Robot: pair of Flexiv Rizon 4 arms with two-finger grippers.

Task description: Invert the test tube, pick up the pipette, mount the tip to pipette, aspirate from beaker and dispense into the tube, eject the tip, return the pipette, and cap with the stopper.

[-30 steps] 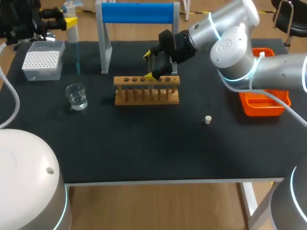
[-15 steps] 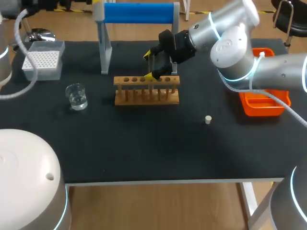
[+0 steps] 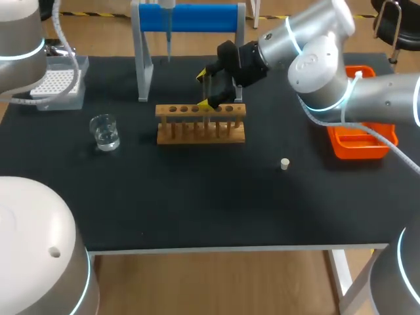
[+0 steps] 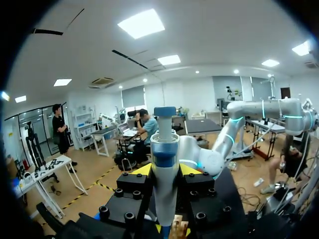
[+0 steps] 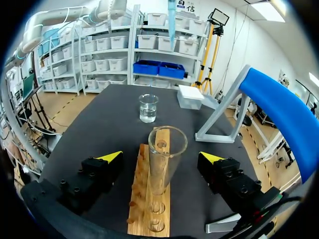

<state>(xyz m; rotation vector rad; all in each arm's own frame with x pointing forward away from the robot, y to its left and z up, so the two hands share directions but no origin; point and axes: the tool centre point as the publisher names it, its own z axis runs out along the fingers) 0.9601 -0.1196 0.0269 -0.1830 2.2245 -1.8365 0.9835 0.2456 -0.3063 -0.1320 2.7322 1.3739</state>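
My left gripper is shut on the white and blue pipette, which stands upright between its yellow-tipped fingers. In the head view only the pipette's lower end with its slim tip shows, hanging in front of the blue stand. My right gripper is open, one finger on each side of the clear test tube, without touching it. The tube stands mouth up in the wooden rack. The glass beaker sits left of the rack. The small white stopper lies to the rack's right.
The tip box stands at the back left, under my left arm. An orange tray is at the right edge, partly behind my right arm. The blue stand's grey legs rise just behind the rack.
My left arm has carried the pipette from above the tip box rightward to in front of the blue stand. The right arm and the test tube have not moved.
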